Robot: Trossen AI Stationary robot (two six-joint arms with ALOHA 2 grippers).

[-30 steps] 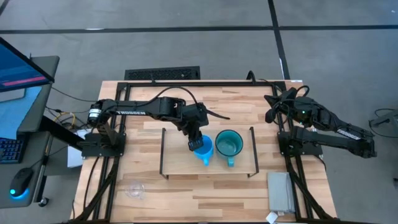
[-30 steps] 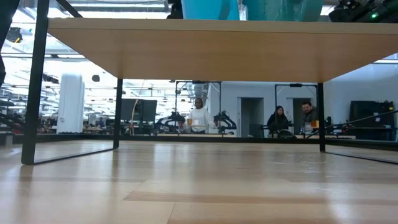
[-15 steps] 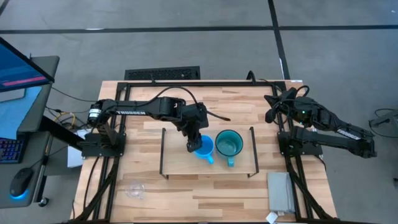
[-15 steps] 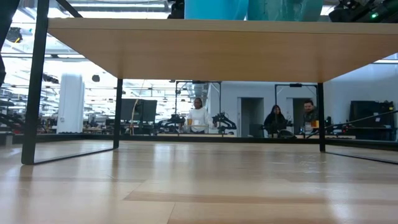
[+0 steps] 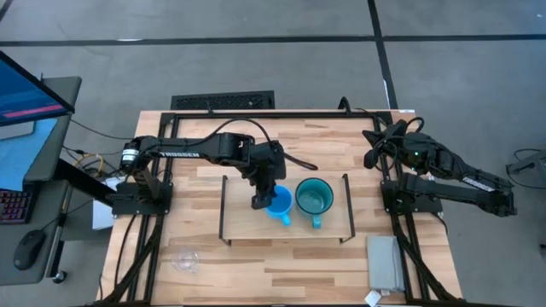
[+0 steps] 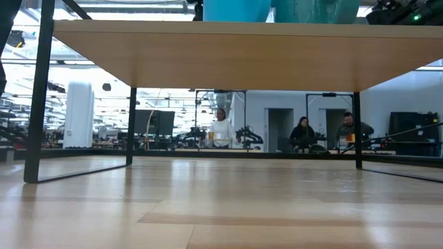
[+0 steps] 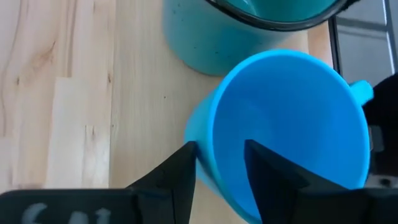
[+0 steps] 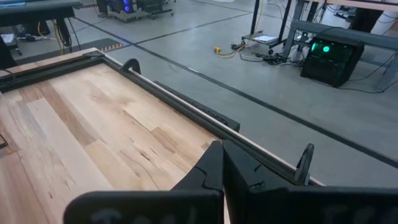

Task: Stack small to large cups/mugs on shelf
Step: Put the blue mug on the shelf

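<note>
1. On the shelf [image 5: 243, 223], the left end effector [image 5: 263, 199] is part open astride the rim of the blue mug [image 5: 280, 203], one finger [image 7: 267, 174] inside and one outside.
2. Just beside it stands the teal mug [image 5: 314, 198], upright.
3. Near the bench [image 5: 213, 273] front edge, left of the shelf, sits the clear glass cup [image 5: 185, 260].
4. At the far right edge, the right end effector [image 8: 221, 163] rests with fingers together, holding nothing.

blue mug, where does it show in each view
High view: blue mug mid-shelf, left gripper on its rim.
Low view: its base at top edge.
Left wrist view: centre.
Right wrist view: not in it.
Shared landmark: teal mug beside it.
</note>
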